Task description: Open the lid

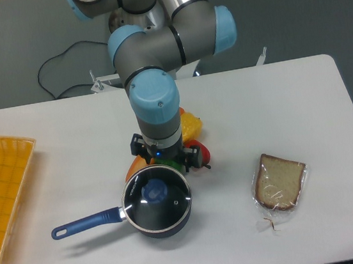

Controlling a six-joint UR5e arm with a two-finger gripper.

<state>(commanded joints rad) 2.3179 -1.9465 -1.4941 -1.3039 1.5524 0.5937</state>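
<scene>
White tabletop (287,92) against a grey wall; lower centre, the round clear glass lid with blue knob (156,201) sits on the dark blue saucepan (169,226), gripper (162,159) just above its far rim, jaw opening hidden, seemingly empty.

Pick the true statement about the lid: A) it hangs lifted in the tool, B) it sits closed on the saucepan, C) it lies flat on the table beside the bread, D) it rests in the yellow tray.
B: the lid sits flat on the saucepan, its blue knob ungrasped.
</scene>
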